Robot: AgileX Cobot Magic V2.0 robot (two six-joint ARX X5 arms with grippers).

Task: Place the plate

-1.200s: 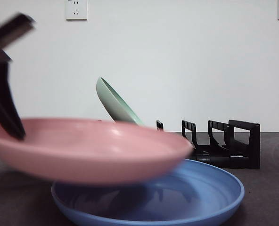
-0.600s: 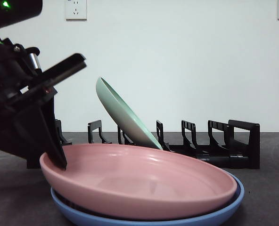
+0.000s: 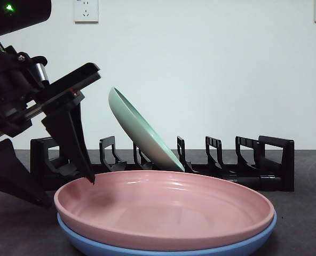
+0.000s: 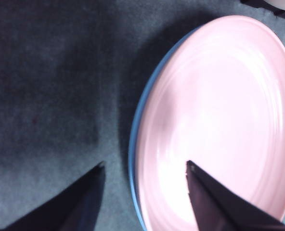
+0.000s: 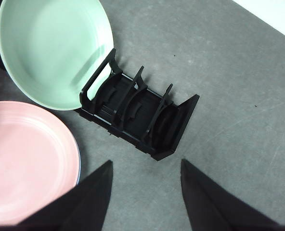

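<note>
The pink plate lies flat, nested on a blue plate at the table's front. In the left wrist view the pink plate fills the far side, with the blue plate's rim showing beside it. My left gripper is at the plates' left edge. It is open, and its jaws straddle the rim without gripping it. My right gripper hangs open high above the table and holds nothing. From there I see the pink plate below.
A black slotted dish rack runs across the back, and a green plate leans in one of its slots. The right wrist view shows the rack and the green plate. Dark table surface lies to the rack's right.
The pink plate, held lifted and tilted a second ago, has come down onto the blue plate. The left gripper has opened and let go, and the plate has settled level.
</note>
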